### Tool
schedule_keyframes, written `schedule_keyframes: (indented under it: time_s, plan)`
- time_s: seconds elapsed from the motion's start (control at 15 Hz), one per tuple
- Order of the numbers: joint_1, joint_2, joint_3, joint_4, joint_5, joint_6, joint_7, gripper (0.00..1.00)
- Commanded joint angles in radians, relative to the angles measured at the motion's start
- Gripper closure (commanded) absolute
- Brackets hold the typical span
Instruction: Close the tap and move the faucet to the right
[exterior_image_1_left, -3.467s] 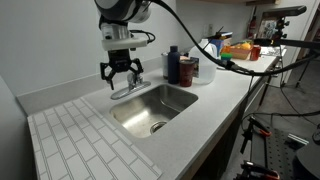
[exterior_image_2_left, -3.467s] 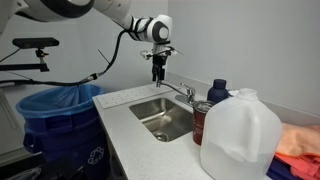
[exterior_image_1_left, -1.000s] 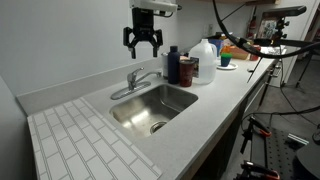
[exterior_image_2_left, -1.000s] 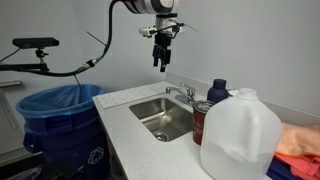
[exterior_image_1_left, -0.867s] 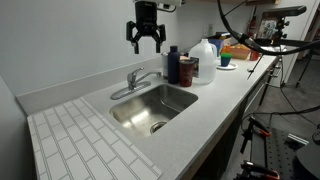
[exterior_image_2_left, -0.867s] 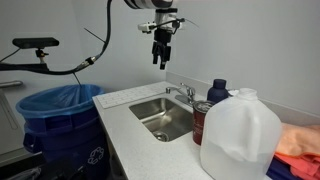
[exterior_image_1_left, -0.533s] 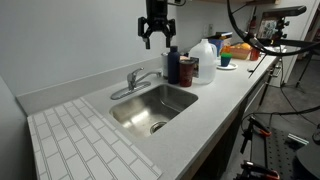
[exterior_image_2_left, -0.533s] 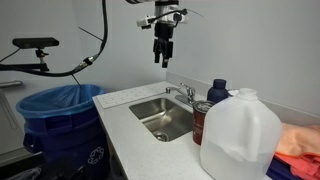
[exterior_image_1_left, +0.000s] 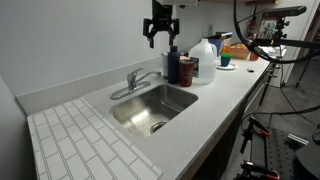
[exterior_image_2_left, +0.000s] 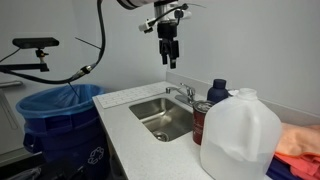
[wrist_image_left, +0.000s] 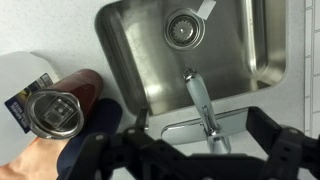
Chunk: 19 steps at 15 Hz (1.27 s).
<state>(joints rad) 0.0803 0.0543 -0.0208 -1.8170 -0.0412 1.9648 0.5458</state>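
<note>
The claw (exterior_image_1_left: 161, 41) hangs high up with its fingers spread wide and nothing in them; the tap (exterior_image_1_left: 131, 72) sits well below it on the counter (exterior_image_1_left: 215, 95); the faucet (wrist_image_left: 198, 95) sticks out over the sink (wrist_image_left: 130, 60), right under the claw.

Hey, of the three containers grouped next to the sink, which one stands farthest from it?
The translucent white jug with the moulded handle; the dark blue bottle and the brown canister both stand between it and the sink.
</note>
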Motion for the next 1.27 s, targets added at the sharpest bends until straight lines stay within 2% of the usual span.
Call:
schedule_keyframes:
  time_s: [0.0,1.2]
  plan:
    - [-0.013,-0.047,0.012,-0.072,-0.048,0.086,0.061,0.0]
    - [-0.016,-0.026,0.017,-0.063,-0.032,0.073,0.056,0.0]
